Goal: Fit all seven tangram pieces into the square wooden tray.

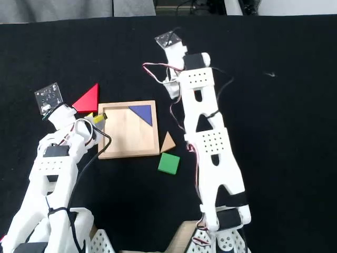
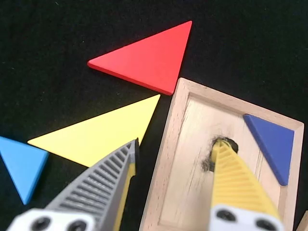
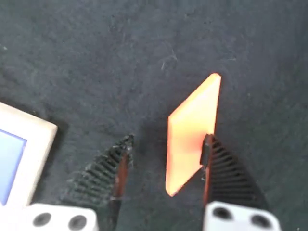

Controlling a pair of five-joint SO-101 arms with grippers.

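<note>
Tray (image 1: pixel 124 136) is sitting on the black worktop (image 1: pixel 274 132), holding a dark blue triangle (image 1: pixel 141 113) in one corner. Outside it, a red triangle (image 2: pixel 144 57) is touching another corner, with a yellow triangle (image 2: pixel 101 132) just beside the wall and a light blue triangle (image 2: pixel 19 166) lying beyond that. A tan triangle (image 1: pixel 167 142) and a green square (image 1: pixel 168 163) are resting near the opposite side. The left gripper (image 2: pixel 177 142) is straddling the tray wall, fingers spread, one inside. The right gripper (image 3: pixel 167 139) is hovering with fingers spread, an orange parallelogram (image 3: pixel 190 130) lying flat partly under one finger.
</note>
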